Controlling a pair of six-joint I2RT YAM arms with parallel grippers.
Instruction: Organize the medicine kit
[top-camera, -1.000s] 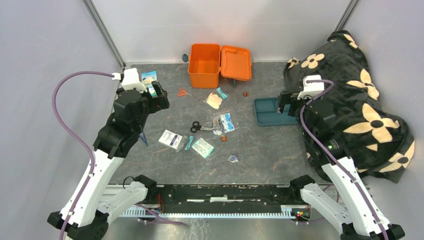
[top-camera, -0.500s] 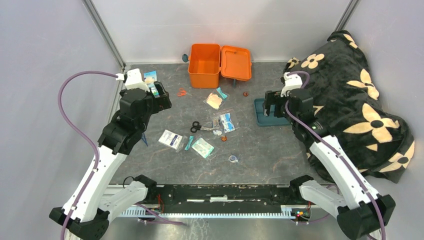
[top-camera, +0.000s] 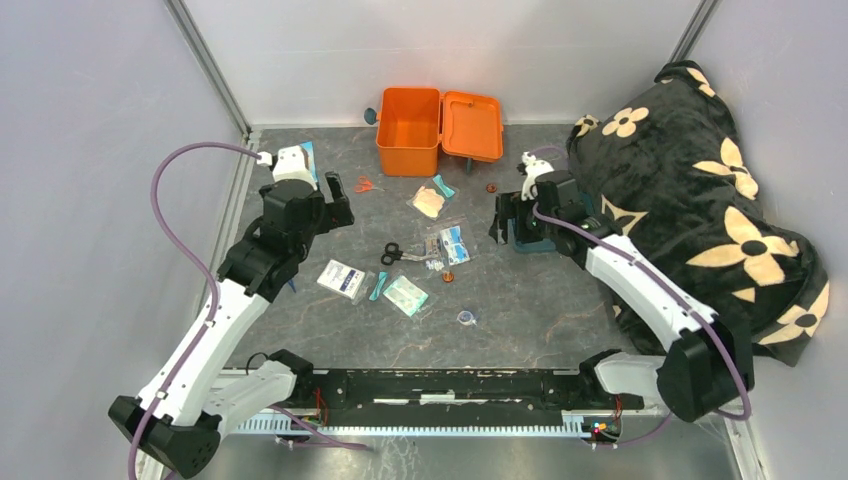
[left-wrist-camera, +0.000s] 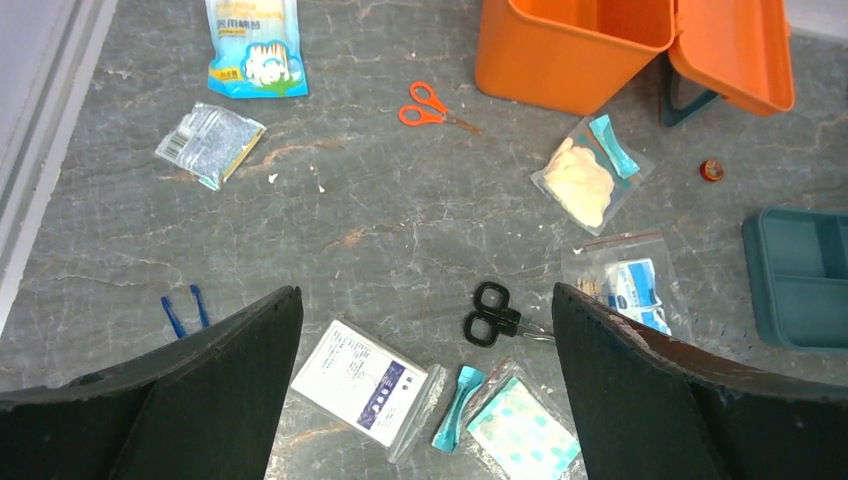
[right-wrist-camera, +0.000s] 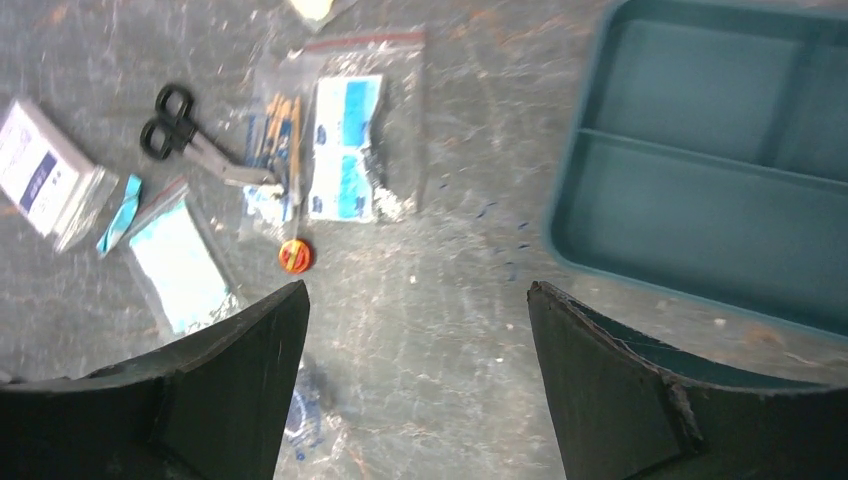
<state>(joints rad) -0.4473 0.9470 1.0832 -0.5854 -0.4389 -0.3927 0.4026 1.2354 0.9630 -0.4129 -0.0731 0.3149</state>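
Observation:
The orange medicine kit (top-camera: 408, 130) stands open at the back of the table, its lid (top-camera: 472, 126) folded to the right; it also shows in the left wrist view (left-wrist-camera: 570, 50). My left gripper (top-camera: 335, 205) is open and empty, hovering above a white boxed packet (left-wrist-camera: 365, 380), black scissors (left-wrist-camera: 495, 315) and a dotted teal packet (left-wrist-camera: 520, 435). My right gripper (top-camera: 505, 220) is open and empty, above bare table at the left edge of the teal tray (right-wrist-camera: 700, 200). A plaster bag (right-wrist-camera: 345, 150) and a small orange cap (right-wrist-camera: 295, 256) lie to its left.
Orange scissors (left-wrist-camera: 435, 105), a gauze bag (left-wrist-camera: 580, 180), a silver packet (left-wrist-camera: 210, 145) and a blue bag (left-wrist-camera: 250, 45) lie near the kit. A black flowered blanket (top-camera: 700, 200) fills the right side. Blue tweezers (left-wrist-camera: 185, 310) lie at the left.
My right arm has swung left from over the blanket to the tray's left edge. My left arm has moved right and forward a little. Both grippers stay open.

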